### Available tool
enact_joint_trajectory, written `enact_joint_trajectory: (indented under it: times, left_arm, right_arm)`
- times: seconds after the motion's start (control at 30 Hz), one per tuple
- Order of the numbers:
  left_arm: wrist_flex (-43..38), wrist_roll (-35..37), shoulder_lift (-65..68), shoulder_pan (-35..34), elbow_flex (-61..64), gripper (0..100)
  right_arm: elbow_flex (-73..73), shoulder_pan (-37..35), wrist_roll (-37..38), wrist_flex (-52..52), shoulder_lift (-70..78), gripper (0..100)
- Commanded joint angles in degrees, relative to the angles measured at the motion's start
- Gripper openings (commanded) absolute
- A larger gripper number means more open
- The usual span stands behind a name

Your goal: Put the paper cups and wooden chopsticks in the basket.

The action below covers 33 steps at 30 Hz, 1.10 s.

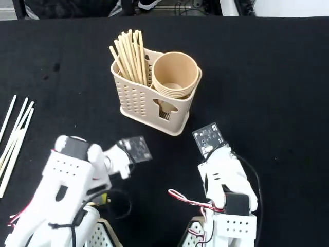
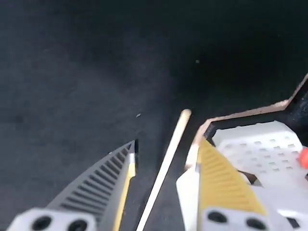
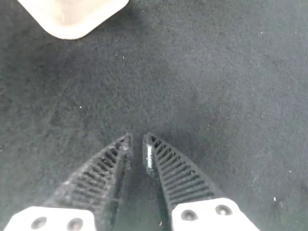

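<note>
Left wrist view: left gripper sitting spread, single chopstick lying between jaws, not pinched; closing off-centre probably flicking it away. Right gripper hovering nearly pressed together, empty. Basket holding paper cups; loose chopsticks waiting well apart

The right hand is hovering over a black, felt-like surface. Its two dark ribbed fingers are pointing forward, the tips sitting nearly together with only a thin gap between them. A rounded corner of the pale basket is showing farther ahead, apart from the hand.
</note>
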Motion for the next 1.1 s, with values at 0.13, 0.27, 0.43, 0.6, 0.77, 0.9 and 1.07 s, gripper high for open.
enact_joint_trajectory:
  times: [0.13,0.27,0.43,0.6,0.77,0.9,1.07]
  left_arm:
    - [-6.6,-3.1,0.0,4.0,6.8,20]
    - [-12.0,-3.4,0.4,3.6,10.9,20]
    - [-18.5,-3.1,0.5,3.6,15.8,20]
    - [-18.5,-2.9,0.1,3.6,15.7,9]
    - [-12.0,-2.9,0.0,3.8,11.9,3]
    - [-4.6,-2.9,0.0,3.8,5.6,3]
    - [4.1,-2.9,0.0,3.6,-4.0,3]
  right_arm:
    - [-0.3,-0.6,0.2,-1.1,-4.1,5.3]
    - [-0.3,-0.6,0.2,-1.1,-4.1,5.3]
    - [-0.3,-0.6,0.2,-1.1,-4.1,5.3]
    - [-0.3,-0.6,0.2,-1.1,-4.1,5.3]
    - [-0.3,-0.6,0.2,-1.1,-4.1,5.3]
    - [-0.3,-0.6,0.2,-1.1,-4.1,5.3]
    - [-0.3,-0.6,0.2,-1.1,-4.1,5.3]
